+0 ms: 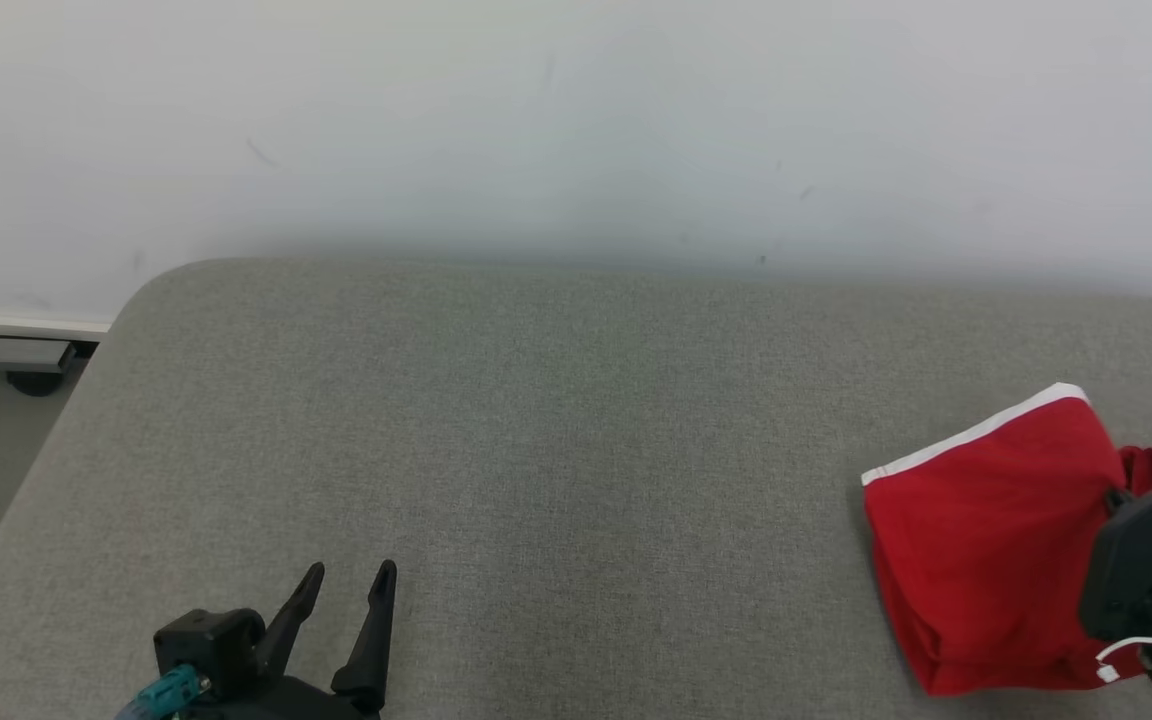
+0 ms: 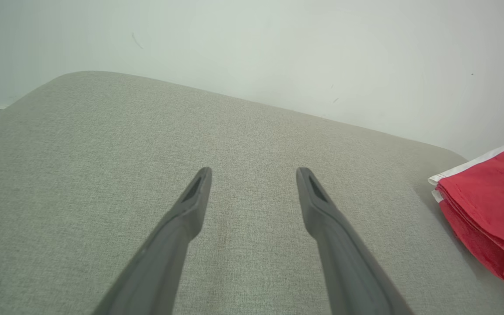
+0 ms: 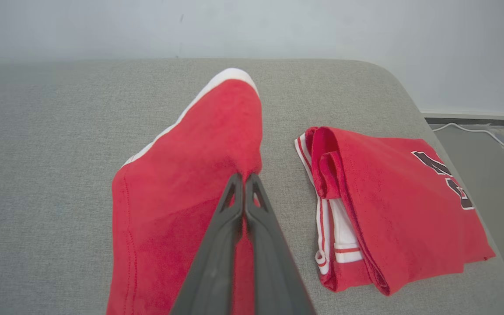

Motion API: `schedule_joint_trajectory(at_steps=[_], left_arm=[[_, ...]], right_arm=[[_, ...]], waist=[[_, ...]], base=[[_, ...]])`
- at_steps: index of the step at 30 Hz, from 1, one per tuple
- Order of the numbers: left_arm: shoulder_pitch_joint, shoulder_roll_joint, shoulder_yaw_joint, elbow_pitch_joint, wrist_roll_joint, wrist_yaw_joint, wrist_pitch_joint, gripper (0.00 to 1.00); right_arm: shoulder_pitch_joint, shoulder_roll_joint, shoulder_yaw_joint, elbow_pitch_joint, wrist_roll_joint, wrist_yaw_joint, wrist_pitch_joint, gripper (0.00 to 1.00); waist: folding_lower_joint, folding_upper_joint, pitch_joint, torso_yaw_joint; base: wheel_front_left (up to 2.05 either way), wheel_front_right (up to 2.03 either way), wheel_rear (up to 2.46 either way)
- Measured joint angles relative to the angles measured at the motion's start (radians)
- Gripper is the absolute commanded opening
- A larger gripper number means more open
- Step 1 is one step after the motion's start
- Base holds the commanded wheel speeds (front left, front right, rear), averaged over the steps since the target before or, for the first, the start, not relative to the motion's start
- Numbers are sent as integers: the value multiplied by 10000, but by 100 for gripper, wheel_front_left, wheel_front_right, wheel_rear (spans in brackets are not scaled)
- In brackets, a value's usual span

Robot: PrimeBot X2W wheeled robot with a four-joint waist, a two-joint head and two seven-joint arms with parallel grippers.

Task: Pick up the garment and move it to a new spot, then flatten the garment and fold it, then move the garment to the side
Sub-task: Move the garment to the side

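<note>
Grey pad (image 1: 576, 450): centre & left of head view free, wide passage. Lower right blocked by red garment (image 1: 986, 540); in rt wrist view a folded jersey (image 3: 392, 205) lies just beside it, narrow gap btwn. Wall (image 1: 576, 120) closes top edge.

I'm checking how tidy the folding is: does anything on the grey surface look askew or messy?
Nothing spilled or torn. The red garment pinched by the shut right hand lies slanted across the grey surface, and the folded red jersey beside it has white-striped layers poking out unevenly.
</note>
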Motion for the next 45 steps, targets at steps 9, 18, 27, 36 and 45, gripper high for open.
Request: schedule_joint_trajectory(at_steps=[9, 18, 27, 36, 45], left_arm=[[-25, 71, 42, -247, 0, 2, 54, 100], [-269, 67, 65, -286, 2, 2, 75, 100], [-420, 36, 84, -259, 2, 2, 90, 100], [-458, 73, 107, -257, 2, 0, 130, 100], [-456, 196, 90, -267, 4, -6, 134, 100]], right_arm=[[-110, -851, -445, 48, 196, 61, 621, 0], [-523, -1243, -397, -874, 267, 284, 1018, 0], [-431, -1645, -917, -1501, 268, 282, 1475, 0], [-447, -1691, -1020, -1797, 336, 280, 1801, 0], [-199, -2130, -1200, -1783, 341, 395, 2002, 0]], waist=[[0, 0, 419, -78], [1, 0, 859, -185], [1, 0, 967, -255], [1, 1, 1100, -431], [0, 0, 1132, -454]], base=[[0, 0, 0], [0, 0, 0], [0, 0, 0], [0, 0, 0], [0, 0, 0]])
